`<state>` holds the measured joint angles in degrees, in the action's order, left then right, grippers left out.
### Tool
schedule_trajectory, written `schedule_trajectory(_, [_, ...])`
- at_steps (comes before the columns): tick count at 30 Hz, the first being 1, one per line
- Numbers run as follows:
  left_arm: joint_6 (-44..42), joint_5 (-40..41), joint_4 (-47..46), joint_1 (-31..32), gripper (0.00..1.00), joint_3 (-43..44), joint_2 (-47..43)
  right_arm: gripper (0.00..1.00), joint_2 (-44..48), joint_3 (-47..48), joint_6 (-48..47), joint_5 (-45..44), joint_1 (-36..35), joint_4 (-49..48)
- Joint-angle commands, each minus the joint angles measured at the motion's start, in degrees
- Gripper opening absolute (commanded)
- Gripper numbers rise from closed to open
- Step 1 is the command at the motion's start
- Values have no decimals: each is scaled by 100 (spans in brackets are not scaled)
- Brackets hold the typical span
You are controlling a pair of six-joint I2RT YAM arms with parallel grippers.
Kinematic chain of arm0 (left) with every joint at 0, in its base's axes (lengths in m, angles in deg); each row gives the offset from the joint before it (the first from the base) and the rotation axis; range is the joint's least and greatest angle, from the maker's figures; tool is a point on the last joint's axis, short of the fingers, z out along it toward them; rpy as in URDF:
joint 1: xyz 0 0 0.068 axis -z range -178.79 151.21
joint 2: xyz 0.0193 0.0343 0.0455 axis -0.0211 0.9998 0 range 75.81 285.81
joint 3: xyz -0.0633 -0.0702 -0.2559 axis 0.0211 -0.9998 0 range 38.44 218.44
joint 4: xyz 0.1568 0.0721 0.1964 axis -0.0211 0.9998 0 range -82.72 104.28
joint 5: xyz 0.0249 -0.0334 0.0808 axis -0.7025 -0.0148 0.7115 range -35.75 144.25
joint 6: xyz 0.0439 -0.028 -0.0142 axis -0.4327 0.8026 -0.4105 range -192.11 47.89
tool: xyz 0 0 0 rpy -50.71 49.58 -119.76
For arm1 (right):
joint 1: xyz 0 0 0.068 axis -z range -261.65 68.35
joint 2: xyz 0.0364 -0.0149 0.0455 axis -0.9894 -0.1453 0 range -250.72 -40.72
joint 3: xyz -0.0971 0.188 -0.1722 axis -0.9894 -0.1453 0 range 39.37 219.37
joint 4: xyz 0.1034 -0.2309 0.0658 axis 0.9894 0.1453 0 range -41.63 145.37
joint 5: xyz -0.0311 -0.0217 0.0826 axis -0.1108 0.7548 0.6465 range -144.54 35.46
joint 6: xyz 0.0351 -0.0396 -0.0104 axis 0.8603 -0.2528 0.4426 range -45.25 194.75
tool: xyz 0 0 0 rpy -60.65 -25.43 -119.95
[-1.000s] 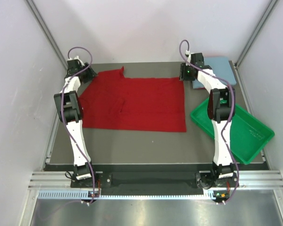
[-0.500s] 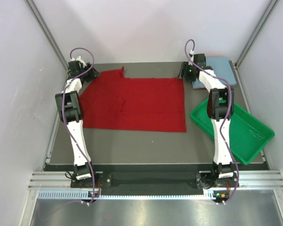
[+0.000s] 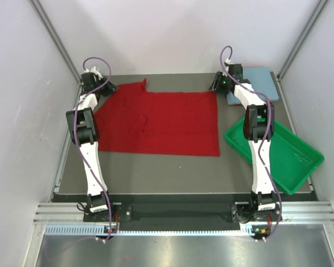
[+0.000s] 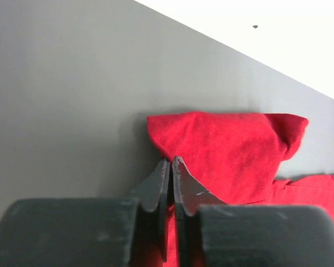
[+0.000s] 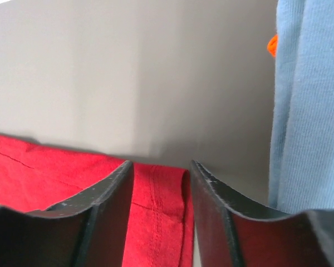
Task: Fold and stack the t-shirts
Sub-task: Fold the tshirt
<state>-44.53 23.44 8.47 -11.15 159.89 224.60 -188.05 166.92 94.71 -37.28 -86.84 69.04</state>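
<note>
We see the left gripper (image 4: 170,161) pinched together on a sleeve of the flat dark red cloth t-shirt (image 3: 161,122) near the grey table (image 3: 156,167)'s far left corner; the right gripper (image 5: 161,164) holds its jaws apart astride that shirt's far right corner, just beside the folded light blue cloth t-shirt (image 3: 260,77)

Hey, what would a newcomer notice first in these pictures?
The big red t-shirt lies spread flat across the dark table. The left gripper is pinched shut on its far left corner, while the right gripper stands open over the far right corner. A bright green tray sits at the right edge.
</note>
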Motion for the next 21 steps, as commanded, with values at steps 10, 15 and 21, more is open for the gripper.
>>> schedule_trajectory(10, [424,-435,-479,-91,0,90,-412,0,134,-115,218,50,115,-748])
schedule_trajectory(15, [328,-330,-427,-170,0,-235,-728,0,415,-405,174,225,246,-1072])
schedule_trajectory(21, [389,-408,-383,-276,0,-394,-869,0,1012,-1275,78,568,264,-1959])
